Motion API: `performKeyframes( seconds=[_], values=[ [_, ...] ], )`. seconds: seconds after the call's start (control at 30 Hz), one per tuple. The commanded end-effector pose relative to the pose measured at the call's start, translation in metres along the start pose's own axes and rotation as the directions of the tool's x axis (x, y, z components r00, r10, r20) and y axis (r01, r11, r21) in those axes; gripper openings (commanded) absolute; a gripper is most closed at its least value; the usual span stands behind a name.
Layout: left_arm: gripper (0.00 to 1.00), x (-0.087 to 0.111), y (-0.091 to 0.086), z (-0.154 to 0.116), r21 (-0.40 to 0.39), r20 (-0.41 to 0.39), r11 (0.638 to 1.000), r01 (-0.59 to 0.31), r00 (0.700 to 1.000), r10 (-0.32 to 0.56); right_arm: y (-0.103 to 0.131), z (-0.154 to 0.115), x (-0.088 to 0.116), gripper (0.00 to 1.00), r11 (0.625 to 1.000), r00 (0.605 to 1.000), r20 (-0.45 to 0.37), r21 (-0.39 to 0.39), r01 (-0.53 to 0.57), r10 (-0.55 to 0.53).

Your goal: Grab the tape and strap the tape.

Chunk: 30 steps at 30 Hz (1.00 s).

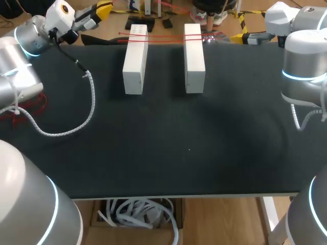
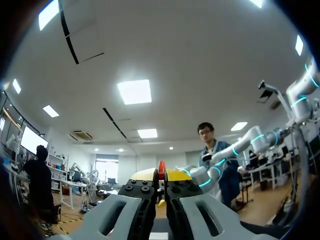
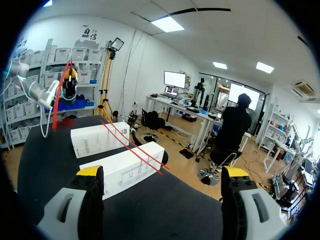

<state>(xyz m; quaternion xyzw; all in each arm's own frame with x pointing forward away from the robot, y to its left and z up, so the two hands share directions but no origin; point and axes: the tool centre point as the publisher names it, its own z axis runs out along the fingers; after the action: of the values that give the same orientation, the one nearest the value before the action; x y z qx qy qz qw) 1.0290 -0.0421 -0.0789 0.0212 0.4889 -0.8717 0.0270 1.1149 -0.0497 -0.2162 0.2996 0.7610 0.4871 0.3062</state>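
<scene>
Head view: red tape (image 1: 163,35) lies across the far ends of two white blocks (image 1: 135,61).
Left wrist view: left gripper (image 2: 161,176) pinched on the tape; grab seemingly done.
Right wrist view: right gripper (image 3: 162,172) spread wide, empty, near the blocks; strapping remains.

The tabletop (image 1: 168,153) is covered in a dark, nearly black surface, with a pale edge along its near side. Two white rectangular blocks lie on its far part, side by side with a clear gap between them. Both lie with their long sides running from near to far. The left block (image 1: 135,61) is turned slightly out of line, while the right block (image 1: 194,58) lies almost straight. In the right wrist view, their side faces carry small dark marks, too small to read.
</scene>
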Motion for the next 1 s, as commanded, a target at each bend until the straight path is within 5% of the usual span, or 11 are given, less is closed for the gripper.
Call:
performKeyframes(
  seconds=[0.03,1.0],
  values=[
    [0.0,0.011,-0.006,0.003,-0.013,0.054,1.0,-0.005,0.999,0.005,0.0,0.0,0.0,1.0,1.0,1.0,0.0,-0.001,0.0,0.0],
    [0.0,0.038,-0.024,0.012,-0.008,0.026,1.0,-0.022,0.999,0.022,0.0,0.0,0.0,1.0,1.0,1.0,0.0,-0.001,0.0,0.0]
  ],
)
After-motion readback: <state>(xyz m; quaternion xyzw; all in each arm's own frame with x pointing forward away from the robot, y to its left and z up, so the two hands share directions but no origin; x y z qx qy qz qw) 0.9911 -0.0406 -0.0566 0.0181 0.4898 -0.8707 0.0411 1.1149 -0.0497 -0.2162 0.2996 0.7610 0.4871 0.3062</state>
